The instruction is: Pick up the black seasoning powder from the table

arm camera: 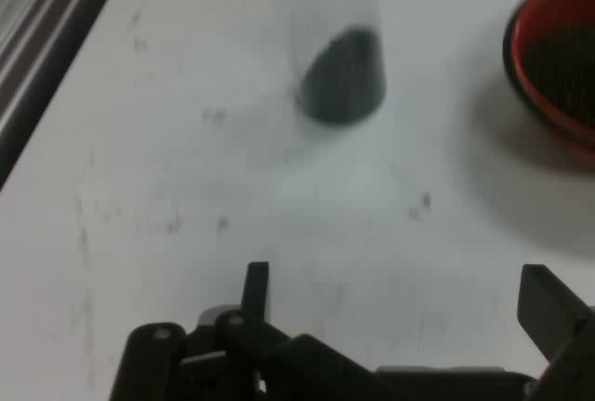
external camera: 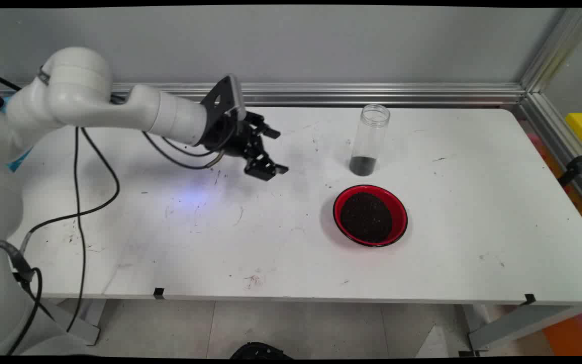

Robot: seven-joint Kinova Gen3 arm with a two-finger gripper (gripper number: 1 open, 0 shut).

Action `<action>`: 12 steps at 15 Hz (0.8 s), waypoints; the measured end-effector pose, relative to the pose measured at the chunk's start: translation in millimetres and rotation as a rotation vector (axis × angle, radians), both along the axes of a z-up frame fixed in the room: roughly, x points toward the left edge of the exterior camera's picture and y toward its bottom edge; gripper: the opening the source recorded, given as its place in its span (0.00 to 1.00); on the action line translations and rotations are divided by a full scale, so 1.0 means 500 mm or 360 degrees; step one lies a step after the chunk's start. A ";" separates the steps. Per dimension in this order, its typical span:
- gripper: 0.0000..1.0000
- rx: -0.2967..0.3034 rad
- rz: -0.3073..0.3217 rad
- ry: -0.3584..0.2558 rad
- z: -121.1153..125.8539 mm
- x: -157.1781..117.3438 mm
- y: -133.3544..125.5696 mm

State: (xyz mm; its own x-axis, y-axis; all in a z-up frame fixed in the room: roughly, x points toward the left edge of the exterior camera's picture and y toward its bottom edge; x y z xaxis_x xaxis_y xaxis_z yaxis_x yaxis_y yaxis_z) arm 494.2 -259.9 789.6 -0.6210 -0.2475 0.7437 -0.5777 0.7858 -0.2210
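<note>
White bench (external camera: 271,242) carries an upright clear jar (external camera: 369,139) of dark grains beside a red bowl (external camera: 370,216), with the empty, spread end effector (external camera: 276,151) aimed toward the jar.

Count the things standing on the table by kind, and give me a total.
Clear jar with dark granules at the bottom: 1
Red bowl of dark granules: 1
Total: 2
The open end effector holds neither.
</note>
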 end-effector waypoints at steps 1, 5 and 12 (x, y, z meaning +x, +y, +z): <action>1.00 0.0002 -0.0002 0.0023 0.007 -0.009 -0.009; 1.00 0.0005 -0.0014 0.0076 0.030 -0.046 -0.055; 1.00 0.0007 -0.0044 0.0065 0.044 -0.108 -0.157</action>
